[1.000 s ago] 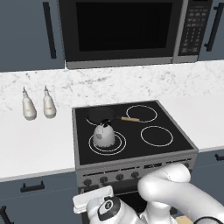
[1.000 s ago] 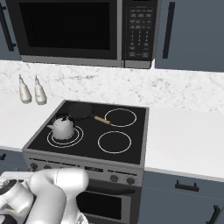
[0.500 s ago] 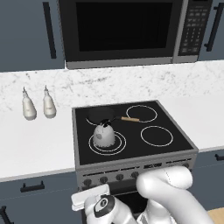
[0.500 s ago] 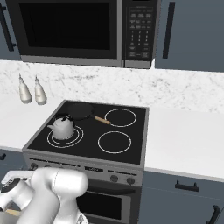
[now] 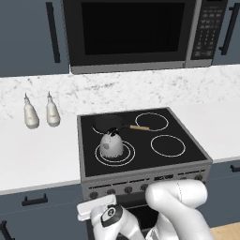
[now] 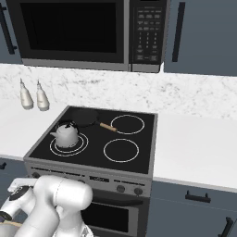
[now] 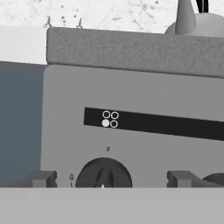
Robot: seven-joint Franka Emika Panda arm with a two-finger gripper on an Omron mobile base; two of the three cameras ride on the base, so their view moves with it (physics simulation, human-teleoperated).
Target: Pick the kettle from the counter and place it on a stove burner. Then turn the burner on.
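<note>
So the kettle (image 5: 111, 145) is already parked on the double-ring stove burner (image 5: 115, 153) at about 7 o'clock on the cooktop, with a dark pan (image 5: 108, 123) just behind it, handle poking toward 3 o'clock. What's left looks like the knob (image 7: 103, 174) job: the hand view is right up against the stove's front panel, with that knob sitting between the two finger tips (image 7: 42, 178). I'd guess the knob is rigid and a bit slick, so pinch its raised centre ridge and twist. The gripper (image 7: 109, 179) looks spread wide with nothing held. The knob's lower half is cut off, and the tiny markings beside it are unreadable.
</note>
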